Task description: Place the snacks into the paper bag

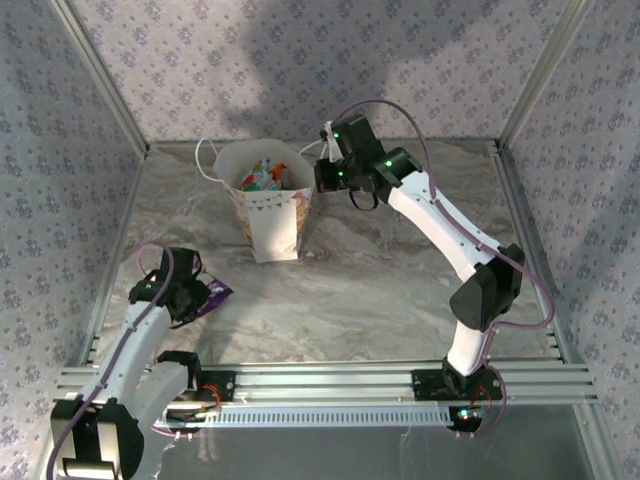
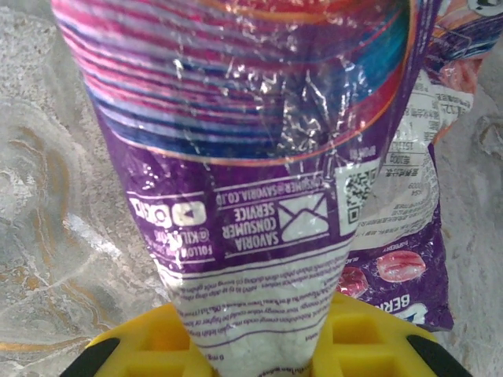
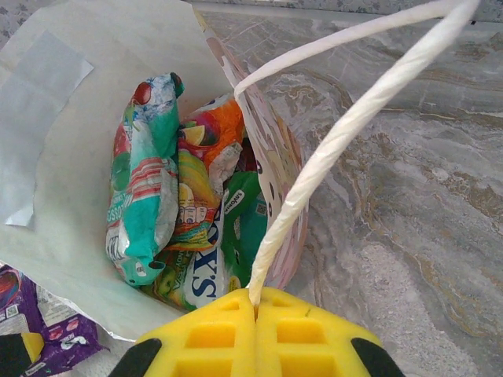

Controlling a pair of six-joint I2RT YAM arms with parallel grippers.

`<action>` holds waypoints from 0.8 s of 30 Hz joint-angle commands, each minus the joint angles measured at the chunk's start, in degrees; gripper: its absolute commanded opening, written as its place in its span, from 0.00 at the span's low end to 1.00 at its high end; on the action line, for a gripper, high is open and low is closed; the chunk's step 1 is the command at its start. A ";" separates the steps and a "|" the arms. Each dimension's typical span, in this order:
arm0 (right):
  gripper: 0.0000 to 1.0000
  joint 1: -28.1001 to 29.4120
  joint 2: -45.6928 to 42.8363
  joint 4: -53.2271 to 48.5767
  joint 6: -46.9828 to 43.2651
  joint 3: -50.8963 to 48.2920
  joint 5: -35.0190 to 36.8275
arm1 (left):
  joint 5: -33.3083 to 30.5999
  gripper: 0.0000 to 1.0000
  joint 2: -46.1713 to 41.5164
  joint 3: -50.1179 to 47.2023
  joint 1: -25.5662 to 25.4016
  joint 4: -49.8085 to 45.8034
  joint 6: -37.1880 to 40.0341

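The white paper bag stands upright at the back middle of the table, with several snacks inside. In the right wrist view a teal packet, an orange-yellow one and a green one lie against the bag's inner wall. My right gripper is shut on the bag's white cord handle, at the bag's right rim. My left gripper, at the near left, is shut on a purple packet. A second purple packet lies on the table to the right of it.
The marble tabletop is bounded by patterned walls on three sides. Aluminium rails run along the near edge. The bag's other cord handle loops out to its left.
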 commanded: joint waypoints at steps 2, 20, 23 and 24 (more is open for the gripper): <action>0.00 -0.90 -0.08 -2.50 -0.34 1.74 0.68 | -5.44 0.00 2.40 5.99 -3.35 -3.58 1.23; 0.00 -1.87 -0.75 -2.15 -0.54 0.82 0.03 | -21.98 0.00 5.72 25.48 -15.46 -20.43 2.89; 0.00 -1.95 -0.96 -2.00 -0.43 0.47 -0.10 | -21.70 0.00 5.92 27.64 -16.08 -21.17 3.78; 0.00 -1.96 -0.96 -1.89 -0.48 0.48 -0.10 | -21.40 0.00 6.18 28.47 -16.32 -21.30 4.56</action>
